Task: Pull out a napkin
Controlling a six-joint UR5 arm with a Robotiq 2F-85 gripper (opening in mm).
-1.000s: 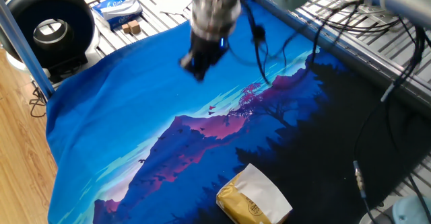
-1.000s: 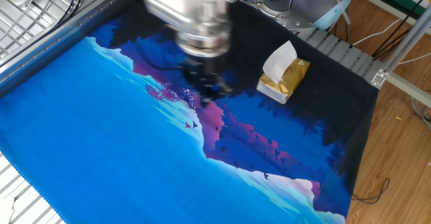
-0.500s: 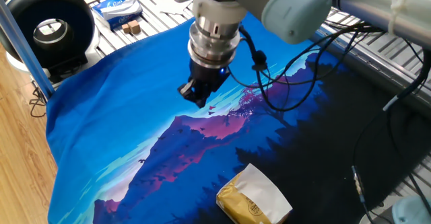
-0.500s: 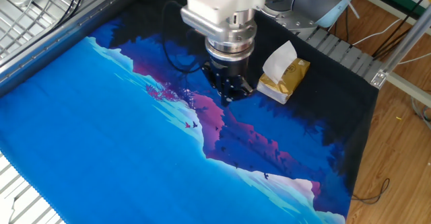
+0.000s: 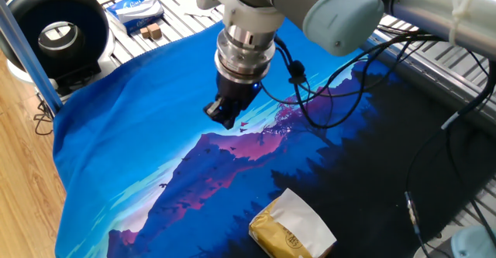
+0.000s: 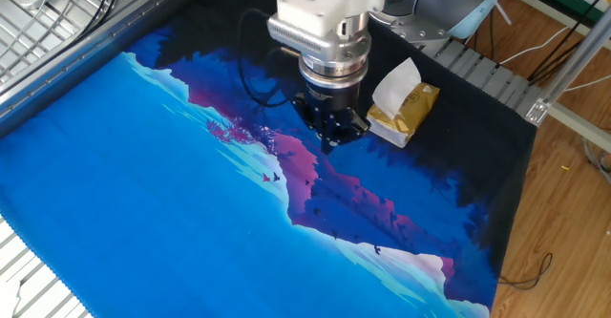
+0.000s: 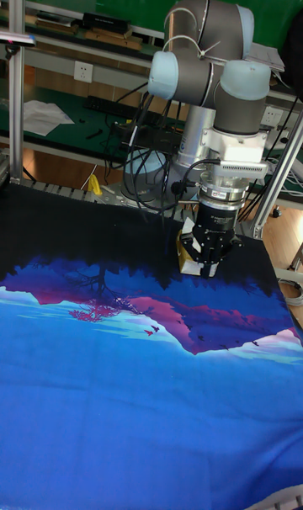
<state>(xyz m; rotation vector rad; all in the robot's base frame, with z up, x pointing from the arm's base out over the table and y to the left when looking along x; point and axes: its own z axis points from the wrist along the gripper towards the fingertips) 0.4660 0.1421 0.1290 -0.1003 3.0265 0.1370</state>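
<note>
A white napkin [image 6: 396, 84] sticks up from the slot of a gold-yellow tissue pack [image 6: 409, 115] lying on the dark end of the printed cloth. In one fixed view the napkin [image 5: 299, 209] and pack [image 5: 288, 235] sit at the bottom edge. My gripper [image 6: 329, 138] hangs well above the cloth, a short way left of the pack and not touching it. Its fingers come together to a point with nothing between them. In one fixed view the gripper [image 5: 223, 112] is well away from the pack. In the tall view the gripper [image 7: 209, 266] hides most of the pack [image 7: 185, 256].
A blue mountain-print cloth [image 5: 139, 149] covers the table. Black cables [image 5: 325, 95] trail from the wrist across the cloth. Off the cloth stand a round black device [image 5: 58, 33] and a blue-and-white packet [image 5: 132, 8]. Metal slats [image 6: 57, 31] border the cloth.
The gripper moved a short way over the cloth toward the tissue pack and dropped lower. Over the last half second it only crept a little closer. The pack and napkin stayed still.
</note>
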